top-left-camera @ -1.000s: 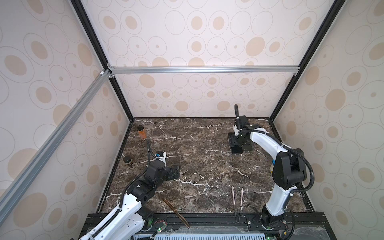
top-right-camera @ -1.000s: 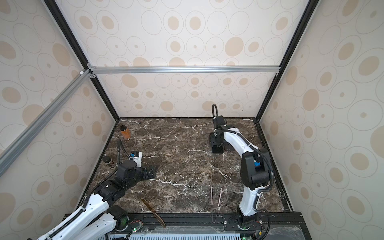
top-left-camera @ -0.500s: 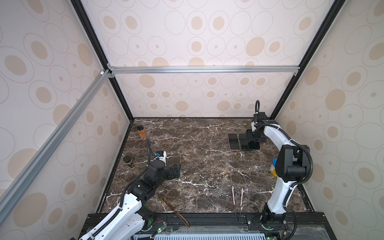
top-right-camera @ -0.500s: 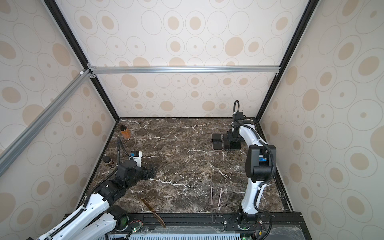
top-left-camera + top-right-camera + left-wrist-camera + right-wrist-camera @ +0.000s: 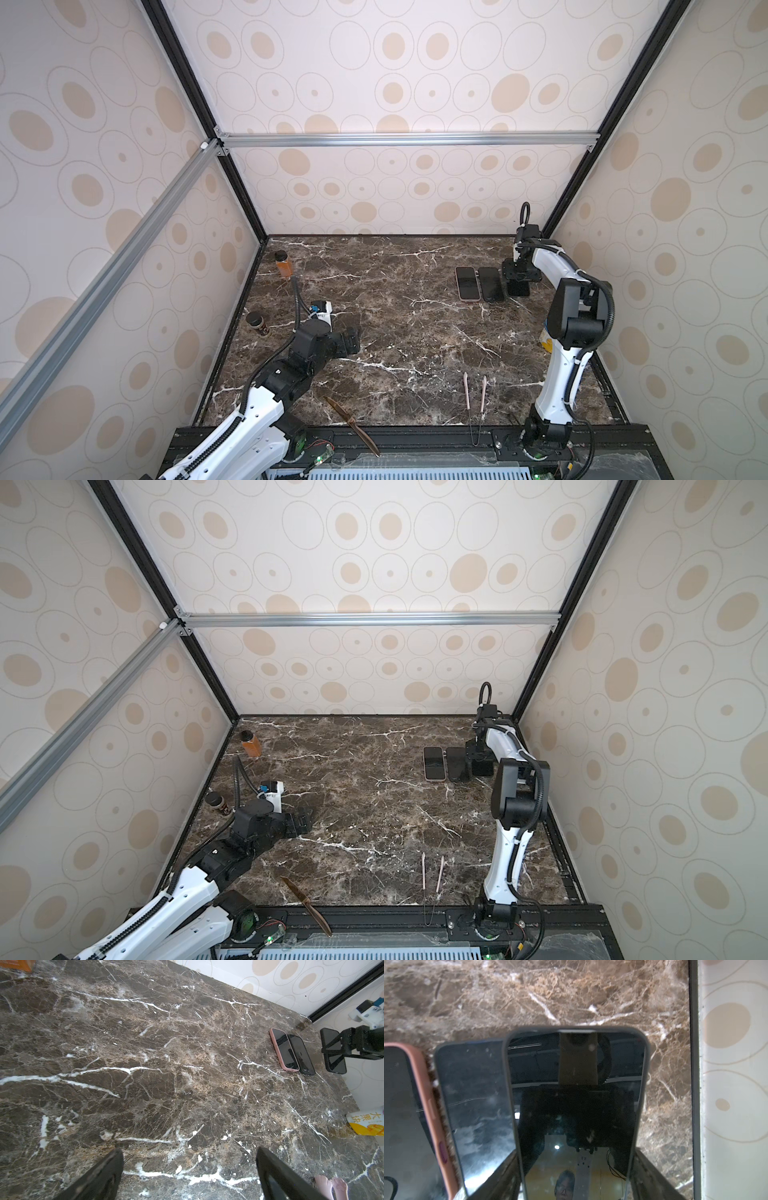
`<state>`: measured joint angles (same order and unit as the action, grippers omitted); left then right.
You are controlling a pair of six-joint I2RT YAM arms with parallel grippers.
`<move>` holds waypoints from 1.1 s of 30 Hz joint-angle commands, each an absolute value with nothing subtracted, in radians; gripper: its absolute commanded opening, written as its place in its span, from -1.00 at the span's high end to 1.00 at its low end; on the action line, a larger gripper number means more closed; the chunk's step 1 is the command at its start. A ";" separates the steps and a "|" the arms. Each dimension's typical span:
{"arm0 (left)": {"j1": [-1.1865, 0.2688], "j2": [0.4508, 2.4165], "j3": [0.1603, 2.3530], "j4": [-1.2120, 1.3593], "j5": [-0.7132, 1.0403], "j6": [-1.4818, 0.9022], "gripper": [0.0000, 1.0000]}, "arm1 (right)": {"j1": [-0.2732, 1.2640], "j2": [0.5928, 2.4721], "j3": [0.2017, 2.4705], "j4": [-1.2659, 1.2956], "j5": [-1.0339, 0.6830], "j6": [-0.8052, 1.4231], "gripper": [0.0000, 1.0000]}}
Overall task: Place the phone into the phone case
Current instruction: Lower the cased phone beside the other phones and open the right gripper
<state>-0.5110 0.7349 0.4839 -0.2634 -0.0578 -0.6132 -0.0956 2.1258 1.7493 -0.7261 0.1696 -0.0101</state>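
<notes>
Nearest the front edge, a brown wooden knife-shaped stick (image 5: 351,424) and pale pink tongs (image 5: 475,388) lie on the dark brown white-veined marble tabletop (image 5: 415,332); further in on the left, the left gripper (image 5: 189,1153) hovers low, fingers spread wide with nothing between them; toward the far right a pink-cased phone (image 5: 467,283) and a dark flat rectangle (image 5: 491,284), case or handset I cannot tell, lie side by side; just beside them the right gripper (image 5: 518,279) pinches a black glossy phone (image 5: 575,1084) by its long edges, lifted off the marble.
</notes>
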 commanded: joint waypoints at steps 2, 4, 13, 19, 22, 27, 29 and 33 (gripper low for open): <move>-0.503 0.736 0.492 -0.253 -0.085 -0.598 -1.00 | -0.107 2.171 1.818 -0.719 0.225 -0.046 0.54; -0.502 0.738 0.495 -0.255 -0.087 -0.597 -1.00 | -0.109 2.191 1.834 -0.718 0.235 -0.056 0.54; -0.502 0.754 0.511 -0.256 -0.100 -0.596 -1.00 | -0.116 2.240 1.862 -0.749 0.190 -0.060 0.48; -0.502 0.759 0.512 -0.253 -0.098 -0.599 -1.00 | -0.119 2.272 1.873 -0.765 0.182 -0.060 0.44; -0.501 0.755 0.510 -0.254 -0.100 -0.600 -1.00 | -0.120 2.282 1.877 -0.773 0.186 -0.059 0.42; -0.501 0.753 0.509 -0.254 -0.103 -0.599 -1.00 | -0.120 2.287 1.883 -0.775 0.176 -0.051 0.37; -0.502 0.755 0.508 -0.250 -0.103 -0.600 -1.00 | -0.120 2.290 1.887 -0.778 0.161 -0.046 0.32; -0.502 0.755 0.509 -0.251 -0.103 -0.601 -1.00 | -0.120 2.305 1.905 -0.791 0.147 -0.037 0.23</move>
<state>-0.5083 0.7582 0.4839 -0.2626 -0.0814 -0.6094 -0.1135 2.2837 1.8675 -0.7666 0.1574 -0.0429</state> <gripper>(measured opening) 0.999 0.750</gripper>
